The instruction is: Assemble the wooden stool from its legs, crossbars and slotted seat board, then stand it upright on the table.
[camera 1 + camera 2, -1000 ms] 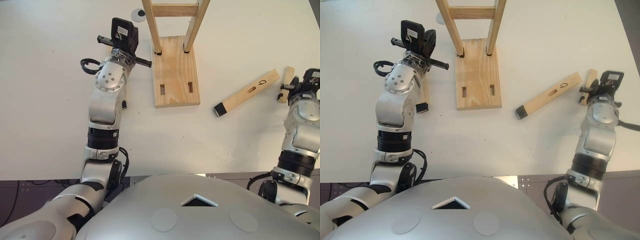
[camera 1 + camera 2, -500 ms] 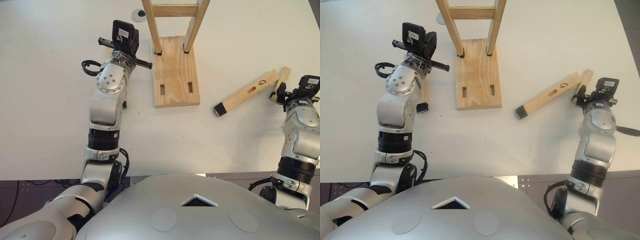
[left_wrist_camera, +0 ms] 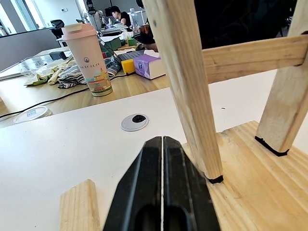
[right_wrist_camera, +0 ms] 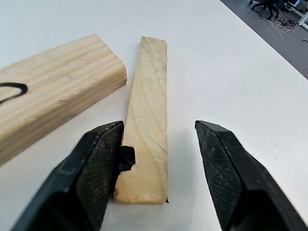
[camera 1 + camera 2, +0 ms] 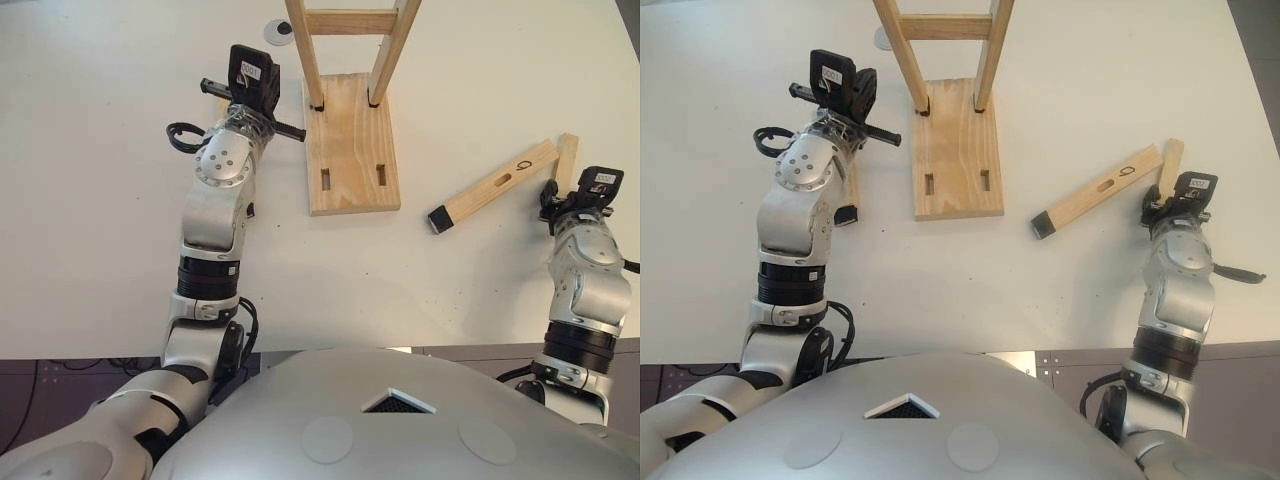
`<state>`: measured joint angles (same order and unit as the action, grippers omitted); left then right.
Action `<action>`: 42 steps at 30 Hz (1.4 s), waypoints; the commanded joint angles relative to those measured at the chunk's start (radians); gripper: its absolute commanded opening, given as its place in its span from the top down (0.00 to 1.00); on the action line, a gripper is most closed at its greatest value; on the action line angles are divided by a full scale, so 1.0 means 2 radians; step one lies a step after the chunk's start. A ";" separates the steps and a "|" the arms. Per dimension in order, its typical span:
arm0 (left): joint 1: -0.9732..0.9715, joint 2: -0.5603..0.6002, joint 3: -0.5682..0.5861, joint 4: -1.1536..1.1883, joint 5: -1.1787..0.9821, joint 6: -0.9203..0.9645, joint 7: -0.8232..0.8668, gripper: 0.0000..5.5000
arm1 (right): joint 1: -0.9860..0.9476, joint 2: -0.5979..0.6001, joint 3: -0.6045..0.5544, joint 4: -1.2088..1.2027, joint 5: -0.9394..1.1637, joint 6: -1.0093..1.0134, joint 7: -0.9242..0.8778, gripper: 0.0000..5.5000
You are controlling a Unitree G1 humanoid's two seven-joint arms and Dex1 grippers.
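Note:
The slotted seat board (image 5: pixel 350 150) lies flat on the white table with two legs (image 5: pixel 303 50) standing in its far slots, joined by a crossbar (image 5: pixel 350 20). My left gripper (image 3: pixel 162 149) is shut and empty, hovering just left of the near standing leg (image 3: pixel 185 91). Under that arm lies another leg (image 5: pixel 847 190). At the right lies a loose slotted leg (image 5: pixel 495 183) and, beside it, a short crossbar (image 4: pixel 147 125). My right gripper (image 4: pixel 159 127) is open, its fingers (image 4: pixel 98 163) straddling the crossbar's near end.
A round cable grommet (image 5: pixel 277 30) sits in the table behind the left gripper. The table's front edge (image 5: pixel 90 352) runs close to me and its right edge (image 5: pixel 1260 100) lies just beyond the right arm. A cup (image 3: pixel 89 57) stands on a farther desk.
My right arm has drawn back toward me and slightly left, uncovering most of the short crossbar. The left gripper has stayed almost in place; the wooden parts lie as before.

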<state>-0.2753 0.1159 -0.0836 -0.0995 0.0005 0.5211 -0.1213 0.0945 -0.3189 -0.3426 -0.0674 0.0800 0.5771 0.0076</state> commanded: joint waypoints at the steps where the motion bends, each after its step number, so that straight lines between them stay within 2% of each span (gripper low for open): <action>1: -0.003 0.003 0.000 0.001 0.004 -0.002 -0.001 1.00 | 0.017 0.016 0.007 0.026 0.004 0.008 0.007 0.61; 2: -0.003 0.003 0.002 0.000 0.005 -0.003 0.002 1.00 | 0.016 0.016 0.006 0.031 0.004 0.005 0.007 0.66; 6: -0.013 0.000 0.019 -0.004 -0.003 -0.019 0.008 1.00 | -0.002 0.023 -0.016 0.056 0.016 -0.006 -0.009 0.75; 9: -0.024 -0.010 0.040 -0.027 -0.040 -0.026 -0.009 1.00 | -0.020 0.028 -0.029 0.053 0.029 -0.027 -0.016 0.75; 12: -0.037 -0.014 0.057 -0.046 -0.076 -0.027 -0.025 1.00 | -0.082 0.000 -0.020 0.059 0.014 -0.098 -0.012 0.76; 17: -0.082 -0.043 0.086 -0.118 -0.229 0.028 -0.079 1.00 | -0.248 -0.040 0.065 0.037 -0.032 -0.236 0.035 0.76; 20: -0.125 -0.042 0.106 -0.157 -0.321 0.063 -0.093 1.00 | -0.276 -0.039 0.141 -0.006 -0.054 -0.301 0.096 0.76; 25: -0.185 -0.012 0.139 -0.171 -0.393 0.091 -0.079 0.87 | -0.281 -0.025 0.193 -0.059 -0.003 -0.305 0.187 0.76; 32: -0.187 -0.006 0.138 -0.162 -0.421 0.091 -0.060 0.68 | -0.305 -0.025 0.203 -0.073 0.025 -0.302 0.235 0.76; 42: -0.170 -0.016 0.142 -0.131 -0.465 0.088 -0.042 0.67 | -0.298 -0.023 0.216 -0.104 0.031 -0.301 0.263 0.76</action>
<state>-0.6294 0.0796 0.1995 -0.3911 -0.9242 0.6908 -0.2184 -0.4956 -0.3657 0.0805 -0.2385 0.1239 -0.0236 0.5173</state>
